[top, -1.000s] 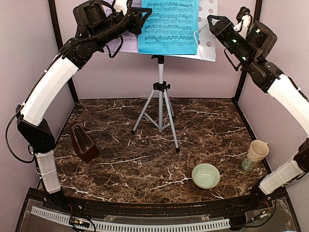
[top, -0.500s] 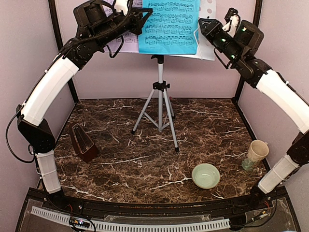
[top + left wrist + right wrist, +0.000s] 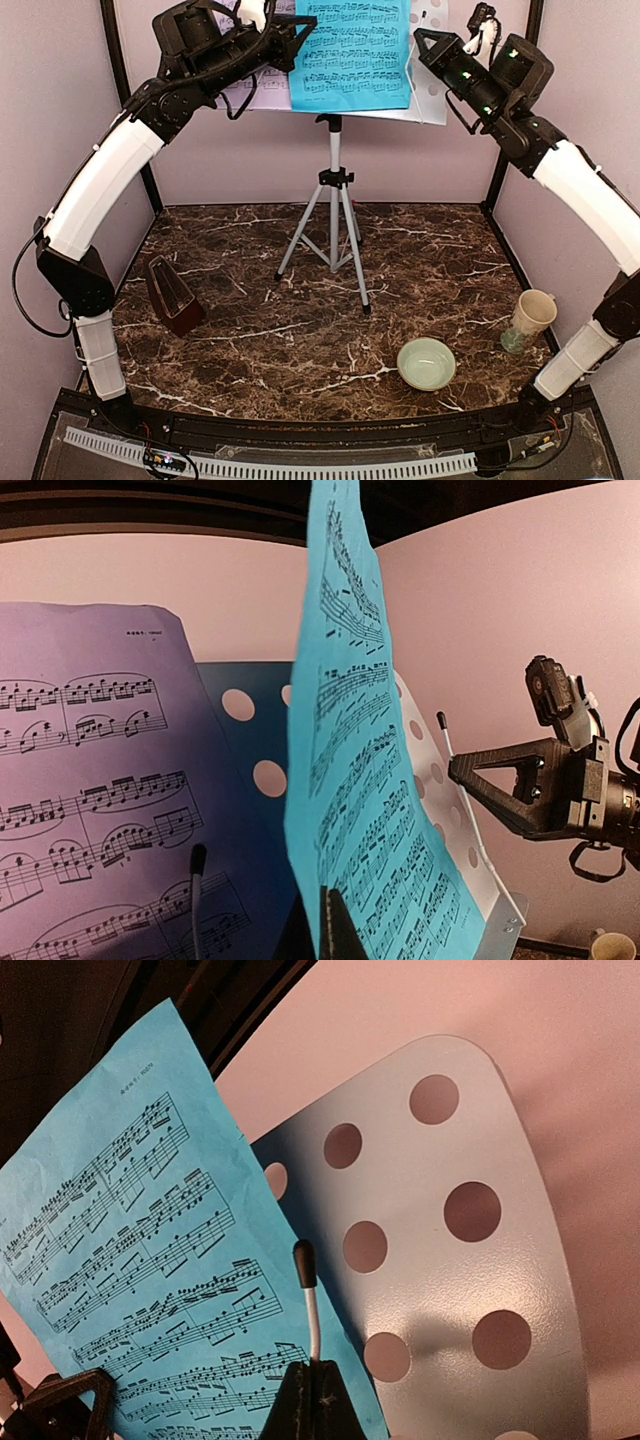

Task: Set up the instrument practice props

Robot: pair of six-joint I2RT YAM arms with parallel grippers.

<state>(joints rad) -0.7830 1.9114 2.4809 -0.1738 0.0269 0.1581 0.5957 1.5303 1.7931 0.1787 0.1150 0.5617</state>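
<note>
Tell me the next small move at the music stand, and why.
Probably the right tool should pull the wire clip it pinches slightly off the stand's plate. The left tool holds the blue page by its left edge, standing away from the plate, so it needs a gap behind that clip to slide into.

The stand's tripod (image 3: 334, 180) bars the table's back centre; bare tabletop (image 3: 290, 350) between metronome (image 3: 172, 295) and bowl (image 3: 426, 363) looks passable.
</note>
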